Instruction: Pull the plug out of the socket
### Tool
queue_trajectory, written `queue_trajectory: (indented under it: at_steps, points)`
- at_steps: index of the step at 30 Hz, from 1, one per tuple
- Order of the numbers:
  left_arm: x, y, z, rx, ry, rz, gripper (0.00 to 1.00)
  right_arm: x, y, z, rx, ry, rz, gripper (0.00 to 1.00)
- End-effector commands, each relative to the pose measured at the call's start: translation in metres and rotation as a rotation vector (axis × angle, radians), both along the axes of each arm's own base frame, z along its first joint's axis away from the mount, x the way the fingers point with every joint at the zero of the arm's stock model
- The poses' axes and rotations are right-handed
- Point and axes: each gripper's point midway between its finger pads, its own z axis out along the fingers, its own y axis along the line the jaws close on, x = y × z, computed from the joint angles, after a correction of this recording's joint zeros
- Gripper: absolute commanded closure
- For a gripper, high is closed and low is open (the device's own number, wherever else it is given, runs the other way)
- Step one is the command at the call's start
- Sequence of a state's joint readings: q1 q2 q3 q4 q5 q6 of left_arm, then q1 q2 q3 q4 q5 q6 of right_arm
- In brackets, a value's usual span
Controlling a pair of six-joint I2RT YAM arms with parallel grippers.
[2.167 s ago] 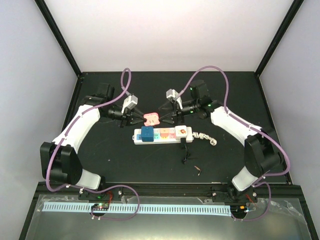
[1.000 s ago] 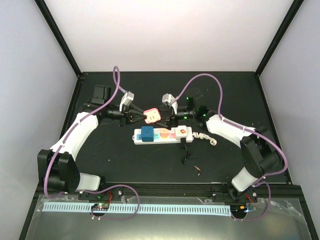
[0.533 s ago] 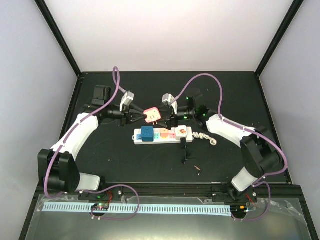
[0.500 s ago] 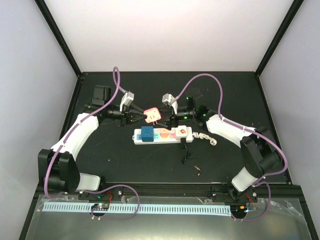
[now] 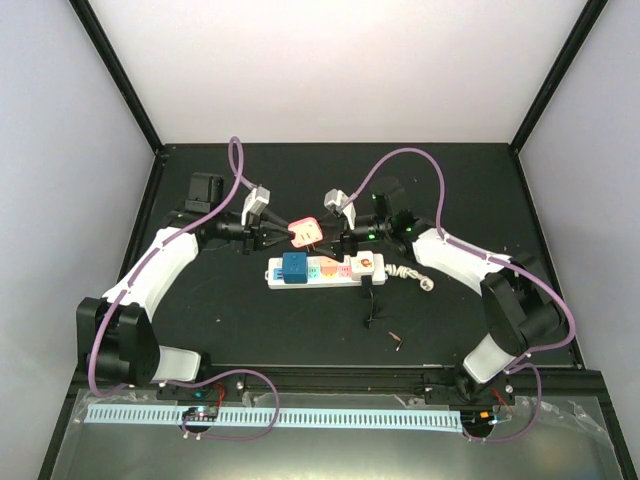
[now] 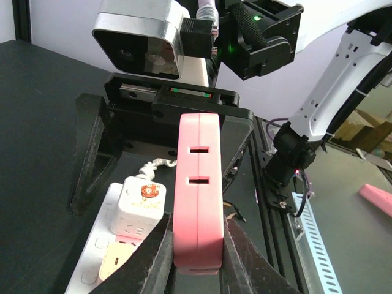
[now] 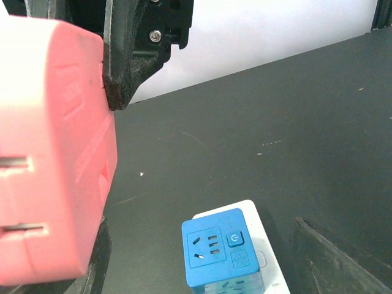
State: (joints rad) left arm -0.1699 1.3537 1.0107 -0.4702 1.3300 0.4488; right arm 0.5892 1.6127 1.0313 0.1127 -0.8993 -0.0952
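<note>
Black bench [image 5: 250,330] carried the socket [image 5: 325,270]; lifted clear above it, the left pincer [image 5: 284,233] clamped the pink plug [image 5: 305,231], tipped slightly further than a second earlier. Right pincer [image 5: 328,240] hung spread beside it. Extraction looked finished.

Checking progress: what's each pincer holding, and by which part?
The left pincer grips the pink plug by its two broad sides; the right pincer holds nothing.

The desk [image 5: 250,320] is black and flat. A long white socket [image 5: 330,270] lies on it near the middle, its short white cord [image 5: 408,272] bunched up at the right end. Just in front of the socket lie a thin black bit [image 5: 369,318] and a small brown scrap [image 5: 395,338].
</note>
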Motion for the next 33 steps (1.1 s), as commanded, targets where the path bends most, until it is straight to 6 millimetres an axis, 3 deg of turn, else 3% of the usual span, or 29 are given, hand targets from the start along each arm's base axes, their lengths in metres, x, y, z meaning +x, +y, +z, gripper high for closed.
queue_trajectory:
  at_steps: [1, 16, 33]
  points:
    - [-0.005, -0.004, -0.010, 0.046, -0.031, 0.003, 0.99, 0.000, 0.007, 0.050, 0.092, -0.104, 0.023, 0.18]
    - [0.008, -0.006, -0.015, 0.047, 0.032, 0.034, 0.98, 0.003, 0.007, 0.055, 0.125, -0.087, -0.004, 0.18]
    - [-0.010, -0.008, -0.011, 0.018, -0.005, -0.032, 0.98, 0.026, 0.002, 0.044, 0.022, -0.169, -0.110, 0.19]
